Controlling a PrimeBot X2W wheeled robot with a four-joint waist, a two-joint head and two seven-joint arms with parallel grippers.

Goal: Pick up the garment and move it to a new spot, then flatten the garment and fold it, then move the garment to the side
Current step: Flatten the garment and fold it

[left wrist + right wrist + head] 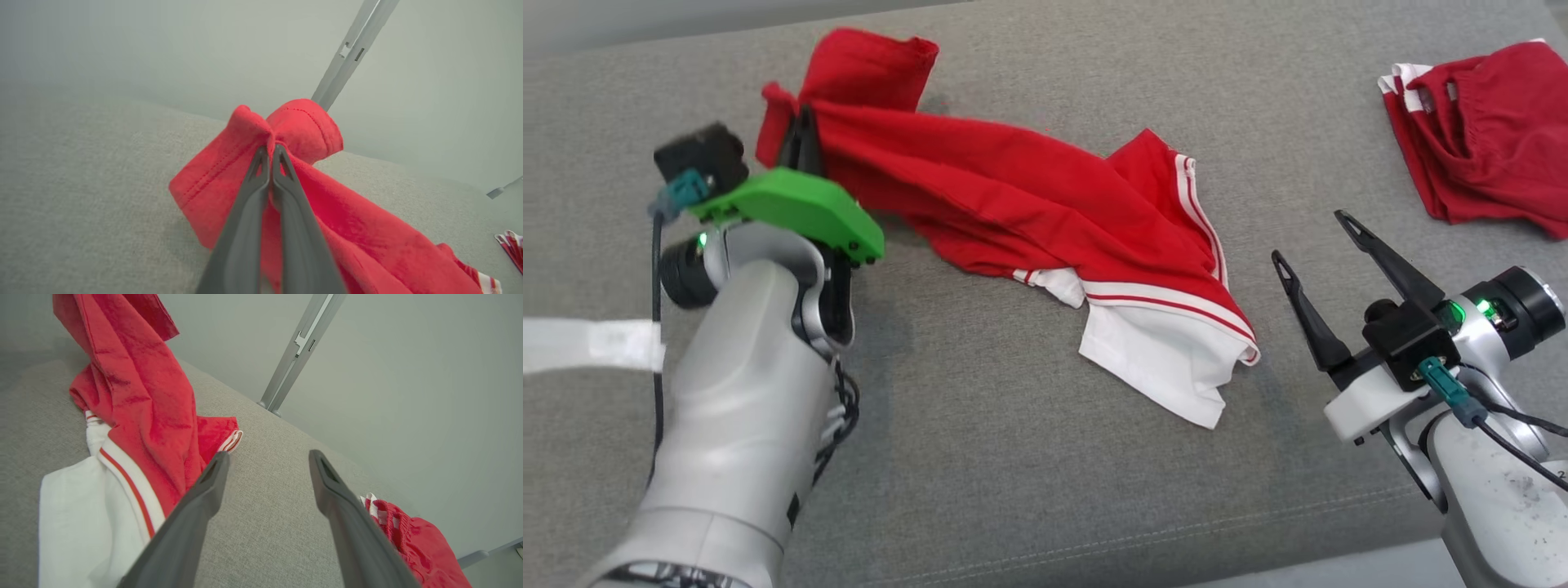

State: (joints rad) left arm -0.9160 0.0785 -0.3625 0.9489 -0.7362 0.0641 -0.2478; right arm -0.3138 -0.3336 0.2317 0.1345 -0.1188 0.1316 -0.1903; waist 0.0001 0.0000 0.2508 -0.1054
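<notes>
1. The left gripper [804, 122] is clamped tight on a bunched red edge of the garment [1013, 196], with cloth squeezed between its two dark fingers. In the left wrist view, the stitched hem puckers around the tips.
2. The garment is red with white stripes and a white panel. It lies crumpled on the grey upholstered surface [1013, 490], running from the pinched end at the far left to the white panel near the middle.
3. In the right wrist view, the pinched end stands raised while the rest lies on the surface.
4. The right gripper [1308, 237] hovers at the lower right with its jaws wide apart and nothing between them. It is near the white panel but clear of it.
5. A second red garment [1486, 139] with white trim lies bunched at the far right, well apart from the first.
6. A metal post [298, 351] rises behind the surface against a pale wall [408, 396].
</notes>
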